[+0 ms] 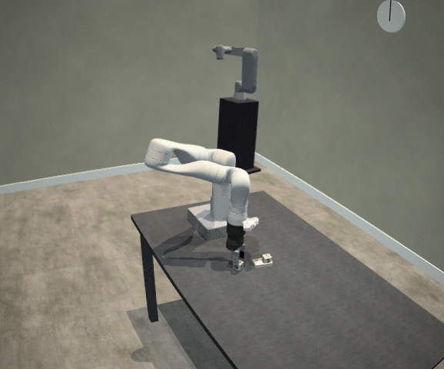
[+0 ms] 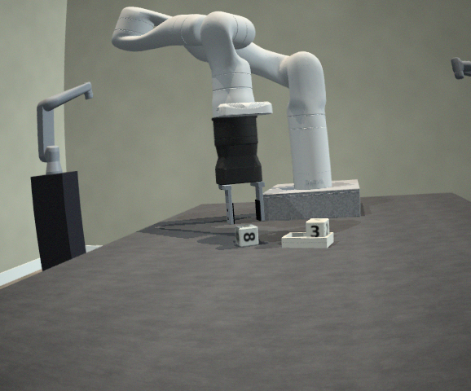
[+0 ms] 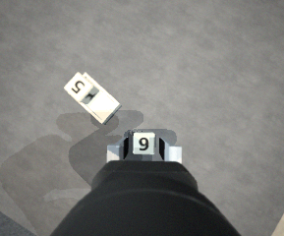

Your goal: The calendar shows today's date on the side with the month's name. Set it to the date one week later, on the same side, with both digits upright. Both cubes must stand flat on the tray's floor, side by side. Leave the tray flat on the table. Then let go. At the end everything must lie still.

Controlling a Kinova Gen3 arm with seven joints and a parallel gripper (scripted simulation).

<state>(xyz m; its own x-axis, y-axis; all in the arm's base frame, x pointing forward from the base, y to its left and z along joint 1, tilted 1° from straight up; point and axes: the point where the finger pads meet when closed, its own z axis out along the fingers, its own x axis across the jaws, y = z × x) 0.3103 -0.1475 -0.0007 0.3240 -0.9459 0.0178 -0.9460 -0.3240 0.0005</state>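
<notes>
The cream tray (image 1: pixel 263 264) (image 2: pixel 303 243) (image 3: pixel 103 104) lies flat on the table. One white cube (image 1: pixel 266 257) (image 2: pixel 316 228) (image 3: pixel 79 88) stands in one end of it, the right end in the exterior view, with an upright 3 facing that camera and a 5 on top; the other end is empty. The second cube (image 1: pixel 238 266) (image 2: pixel 247 235) sits on the table beside the tray, with an 8 on its side facing the exterior camera and a 6 or 9 on top. My gripper (image 2: pixel 245 221) (image 3: pixel 143 145) is open above this loose cube, a finger on either side in the wrist view. No month name is readable.
The arm's grey base block (image 1: pixel 204 222) (image 2: pixel 311 205) stands on the table (image 1: pixel 293 301) (image 2: pixel 244 319) behind the gripper. The tray is close to the loose cube, on its right in the exterior view. Other arms on black pedestals stand beyond the table.
</notes>
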